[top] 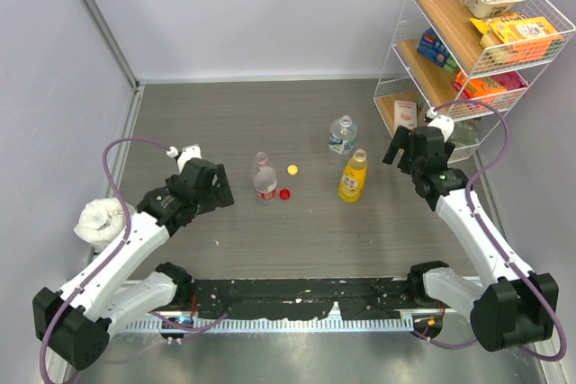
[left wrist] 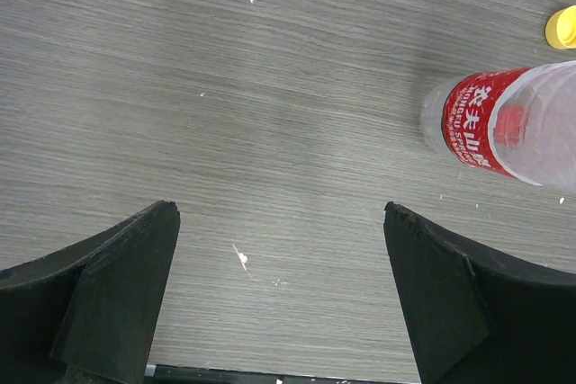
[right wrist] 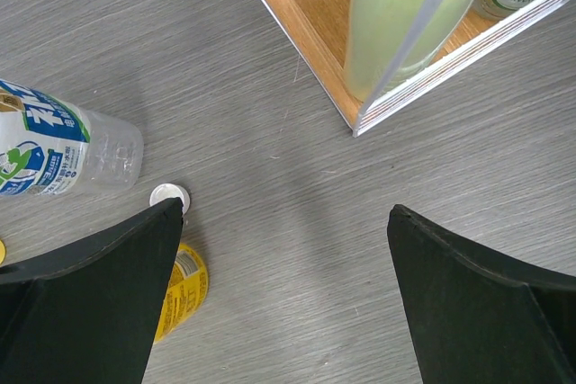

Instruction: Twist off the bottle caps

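Note:
Three bottles stand upright mid-table: a clear one with a red label [top: 264, 179], a clear one with a blue-white label [top: 341, 136] and a yellow-orange one [top: 354, 176]. A yellow cap [top: 292, 169] and a red cap [top: 284, 193] lie loose on the table between them. A white cap [right wrist: 168, 195] lies between the blue-white bottle [right wrist: 54, 150] and the yellow bottle [right wrist: 180, 299]. My left gripper [top: 219, 184] is open and empty, left of the red-label bottle [left wrist: 513, 123]; the yellow cap [left wrist: 562, 27] shows beyond it. My right gripper [top: 399, 146] is open and empty, right of the yellow bottle.
A white wire rack with wooden shelves [top: 468, 42] holding snack boxes and bottles stands at the back right, close to my right gripper; its bottom shelf [right wrist: 360, 87] is just ahead of it. A crumpled white cloth [top: 102, 219] lies at the left wall.

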